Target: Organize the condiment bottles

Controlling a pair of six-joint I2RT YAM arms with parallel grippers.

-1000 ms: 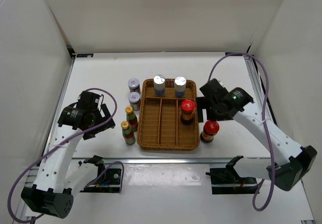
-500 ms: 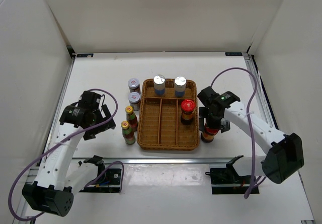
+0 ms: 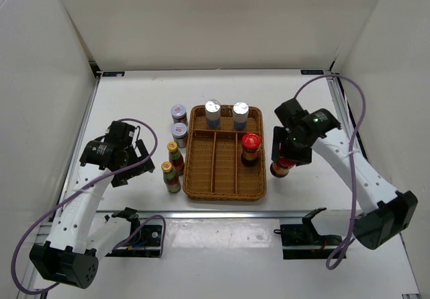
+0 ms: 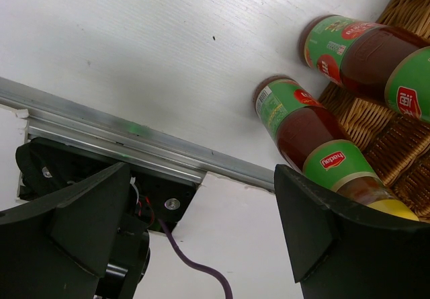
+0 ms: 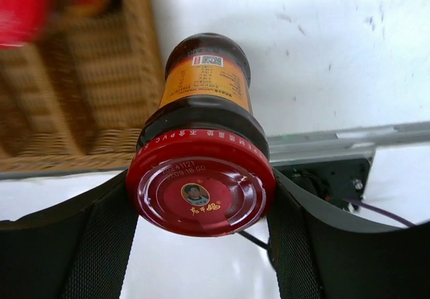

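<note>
Dark bottle point(image 5: 205, 91), red cap with small portrait emblem, orange label, fine print unreadable, clamped in right tool point(image 3: 283, 159) just right of wicker tray point(image 3: 225, 195). Left tool point(image 4: 201, 218) spread wide, empty.

The white counter point(image 3: 134, 97) carries a brown wicker tray point(image 3: 187, 158) near its middle. Just left of the tray's far-left corner stand two upright jars in a row: the far purple-lidded jar point(image 3: 178, 113) and, closer to the tray wall, the near purple-lidded jar point(image 3: 179, 132). Along the tray's left wall, toward its near corner, the far yellow-capped bottle point(image 3: 175, 156) and the near yellow-capped bottle point(image 3: 170, 176) stand upright just beside the wicker. Right of the tray, near its near-right corner, is a dark red-capped bottle point(image 3: 281, 166); whether its base touches the counter cannot be told. A metal rail point(image 3: 222, 214) runs past the tray's near side.
</note>
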